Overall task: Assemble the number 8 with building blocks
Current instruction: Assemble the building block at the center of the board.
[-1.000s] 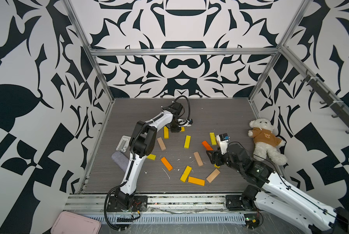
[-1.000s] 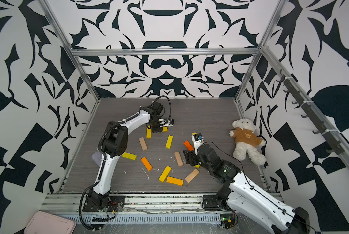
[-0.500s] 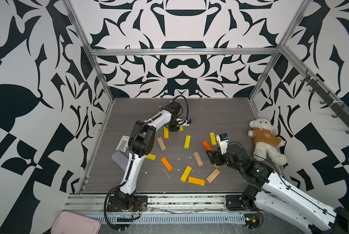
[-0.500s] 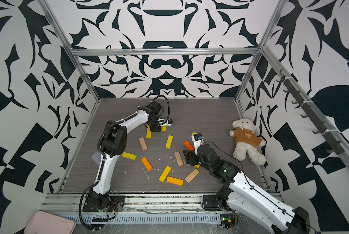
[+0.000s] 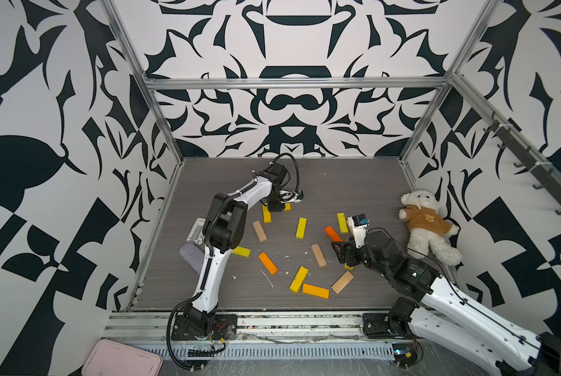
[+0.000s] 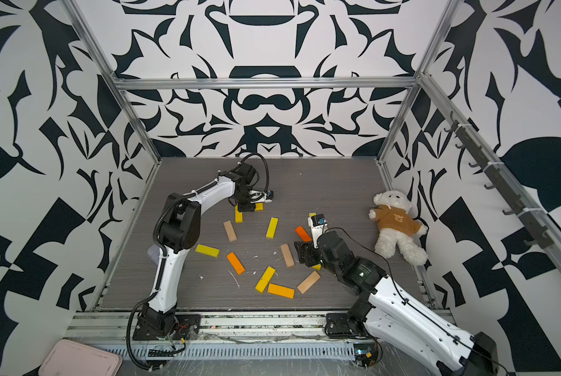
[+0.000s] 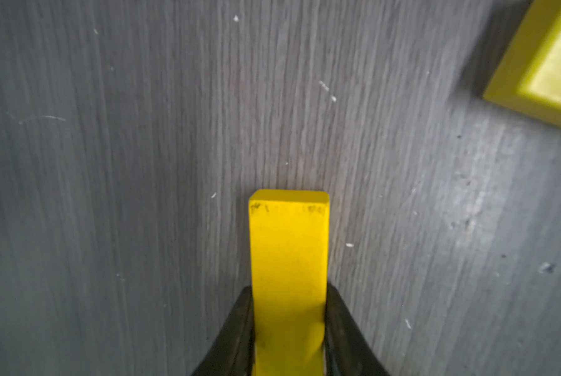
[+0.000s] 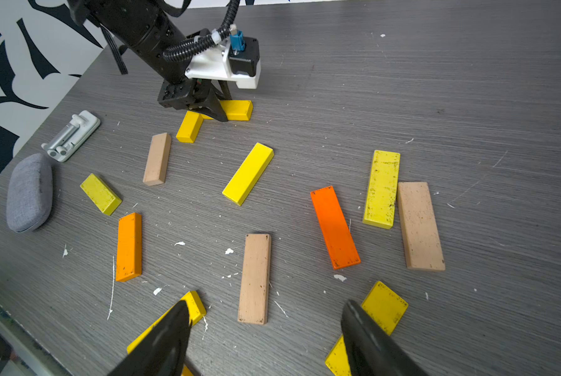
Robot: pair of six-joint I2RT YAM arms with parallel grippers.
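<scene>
The walls [image 5: 288,107] bear a bold black-and-white leaf pattern. The tabletop [image 5: 354,182] is grey wood grain flecked with white. One yellow block [image 7: 288,260] shows bright between black fingers [image 7: 236,332]; a speckled yellow block [image 8: 381,188] has dark specks. An orange block [image 5: 267,263] is deep amber, the red-orange block [image 5: 333,233] more vivid, the tan block [image 5: 259,230] pale. The teddy bear [image 5: 419,200] at the right edge is white, its shirt [image 5: 425,223] brown. The fabric pouch [image 8: 28,192] by the left edge is grey.
</scene>
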